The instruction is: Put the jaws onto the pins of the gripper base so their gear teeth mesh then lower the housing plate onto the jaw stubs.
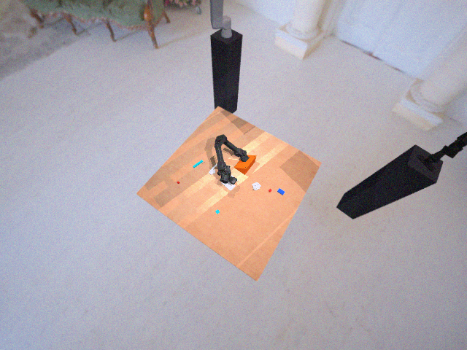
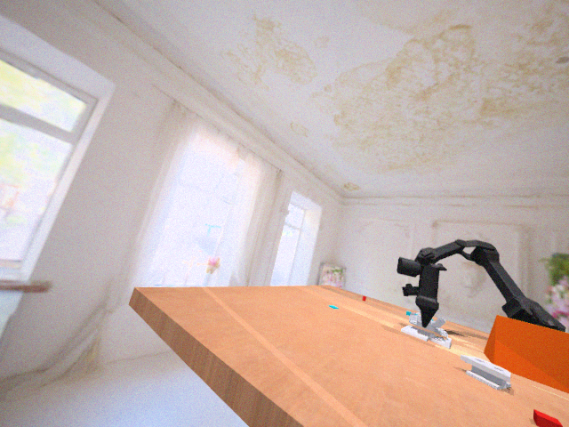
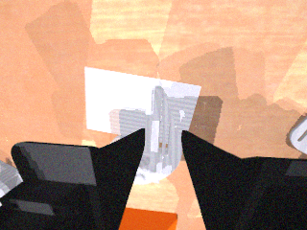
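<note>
1. Hand (image 1: 228, 179) (image 2: 427, 322) (image 3: 163, 133): points downward, its fingers partly closed on a pale grey part, apparently a jaw (image 3: 160, 115). The grip is narrow, with the part standing between the fingertips.
2. Gripper base: the white plate (image 1: 230, 187) (image 2: 413, 332) (image 3: 112, 96) beneath the hand appears to be the base. It lies on the tabletop (image 1: 233, 222) (image 2: 238, 331) (image 3: 43, 115). The gripped part overlaps it in the wrist view; contact with a pin cannot be confirmed.
3. Remaining parts: a slotted pale part (image 1: 212, 171) (image 3: 301, 135), probably the other jaw, lies off to one side, apart from the base. A white part with upper and lower flanges (image 1: 256, 186) (image 2: 486, 369) (image 3: 7, 179), probably the housing plate, lies on the opposite side.
4. Progress: the task appears to be in its early portion, with one jaw at the placement step. No completed seating can be verified; the pins and any tooth engagement are too small or hidden.
5. Work left, as judged: seat the held jaw, fit the second with teeth meshed, lower the housing plate level onto both stubs, release and withdraw.
6. Markings: no brand, label or writing is legible on any part.
</note>
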`<state>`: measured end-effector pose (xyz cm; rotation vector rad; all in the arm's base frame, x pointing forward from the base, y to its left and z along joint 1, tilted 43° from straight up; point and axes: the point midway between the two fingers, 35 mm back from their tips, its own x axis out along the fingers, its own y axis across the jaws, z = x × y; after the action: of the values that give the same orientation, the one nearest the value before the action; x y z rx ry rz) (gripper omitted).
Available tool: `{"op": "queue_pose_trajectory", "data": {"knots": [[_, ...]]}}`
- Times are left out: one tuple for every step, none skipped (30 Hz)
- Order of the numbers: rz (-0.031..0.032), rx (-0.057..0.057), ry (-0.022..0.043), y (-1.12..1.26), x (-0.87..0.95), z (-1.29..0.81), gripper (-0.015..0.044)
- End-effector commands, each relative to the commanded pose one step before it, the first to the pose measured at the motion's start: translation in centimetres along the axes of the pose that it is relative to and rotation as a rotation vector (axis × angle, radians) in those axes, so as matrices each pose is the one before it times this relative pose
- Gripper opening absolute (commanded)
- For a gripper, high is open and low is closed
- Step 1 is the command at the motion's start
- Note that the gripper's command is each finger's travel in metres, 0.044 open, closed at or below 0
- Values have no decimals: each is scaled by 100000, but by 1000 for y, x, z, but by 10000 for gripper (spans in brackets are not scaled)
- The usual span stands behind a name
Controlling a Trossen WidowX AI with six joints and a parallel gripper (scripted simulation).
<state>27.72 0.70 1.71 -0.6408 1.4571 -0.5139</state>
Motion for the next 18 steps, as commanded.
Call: {"op": "queue_pose_trajectory", "data": {"knots": [[-277,-619,-88,-30,91,6,134],[0,0,0,0,0,0,134],[0,0,0,0,0,0,134],[0,-3,0,0,13,0,134],[-1,-9,0,0,38,0,134],[-2,-15,0,0,63,0,134],[-3,-19,0,-1,82,0,134],[-3,-15,0,-1,63,0,134],[-2,-9,0,0,38,0,134],[-1,-3,0,0,13,0,134],[0,0,0,0,0,0,134],[0,0,0,0,0,0,134],[0,0,0,0,0,0,134],[0,0,0,0,0,0,134],[0,0,0,0,0,0,134],[0,-3,0,0,13,0,134],[-1,-10,0,0,38,0,134],[-2,-16,0,0,63,0,134]]}}
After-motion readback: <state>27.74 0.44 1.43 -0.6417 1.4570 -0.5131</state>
